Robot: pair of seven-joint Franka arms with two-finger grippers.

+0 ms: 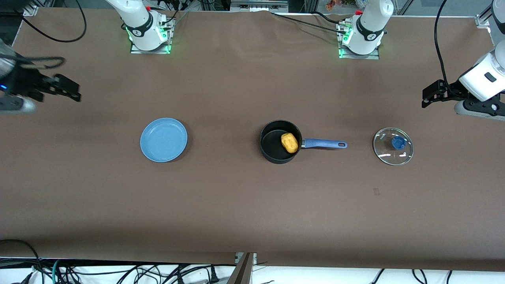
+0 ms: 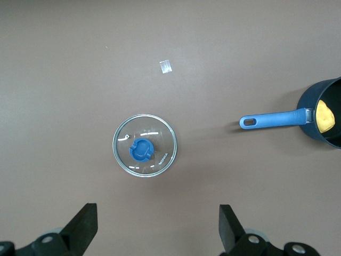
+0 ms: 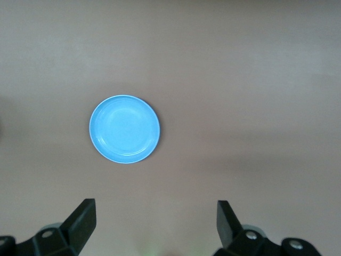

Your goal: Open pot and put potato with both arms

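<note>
The black pot (image 1: 276,146) stands uncovered at the middle of the table, its blue handle (image 1: 324,144) pointing toward the left arm's end. The yellow-orange potato (image 1: 289,142) lies inside it by the handle side; pot (image 2: 322,124) and potato (image 2: 325,116) also show in the left wrist view. My left gripper (image 1: 430,94) is open and empty, high over the table at the left arm's end, above bare table beside the lid. My right gripper (image 1: 69,90) is open and empty, high over the right arm's end.
The glass lid with a blue knob (image 1: 393,146) lies flat on the table past the pot handle's tip; it also shows in the left wrist view (image 2: 144,145). An empty light-blue plate (image 1: 163,139) sits toward the right arm's end, seen too in the right wrist view (image 3: 124,129).
</note>
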